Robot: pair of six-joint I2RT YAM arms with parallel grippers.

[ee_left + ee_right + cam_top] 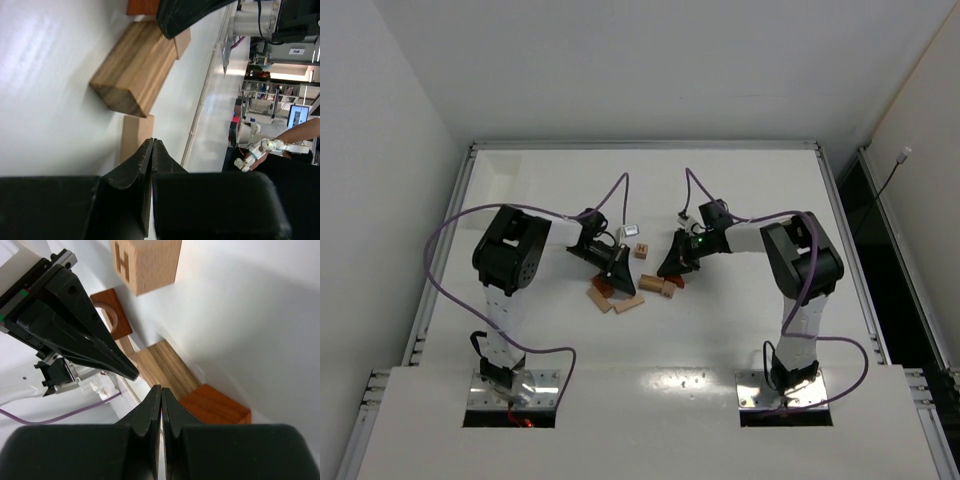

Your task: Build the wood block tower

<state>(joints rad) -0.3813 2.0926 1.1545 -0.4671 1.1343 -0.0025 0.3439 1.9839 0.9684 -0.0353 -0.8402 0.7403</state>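
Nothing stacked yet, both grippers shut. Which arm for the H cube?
Right, probably. The H cube lies ahead of the right gripper in its wrist view; the left gripper faces a tan block instead.

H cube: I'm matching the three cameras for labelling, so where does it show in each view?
Top external: the H cube is at centre, between the left gripper and the right gripper.
Left wrist: not in it.
Right wrist: at the top edge, left of centre.
Shared landmark: the left gripper, shut, is visible in all three views.
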